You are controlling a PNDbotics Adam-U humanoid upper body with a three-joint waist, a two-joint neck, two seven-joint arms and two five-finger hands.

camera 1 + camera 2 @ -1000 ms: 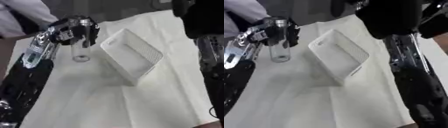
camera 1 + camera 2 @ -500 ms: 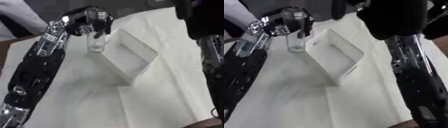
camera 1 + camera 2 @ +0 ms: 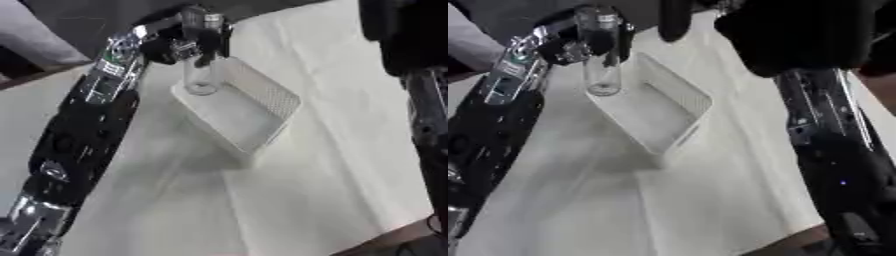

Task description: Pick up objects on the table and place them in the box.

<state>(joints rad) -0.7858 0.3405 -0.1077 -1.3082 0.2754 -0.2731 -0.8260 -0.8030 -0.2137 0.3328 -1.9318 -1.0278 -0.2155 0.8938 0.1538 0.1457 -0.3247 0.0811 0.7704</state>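
— What is the left hand (image 3: 188,40) carrying?
— One clear glass tube (image 3: 201,75), upright, fingers curled round its top, over the far-left end of one white perforated plastic box (image 3: 254,107).
— Surface?
— A counter (image 3: 332,150) under creased white cloth.

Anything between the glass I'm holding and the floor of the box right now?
Nothing shows there. In the left eye view the glass, held upright in the left hand, hangs over the far-left end of the white box, whose floor looks bare.

both head eyes look down, sharing box (image 3: 241,107).
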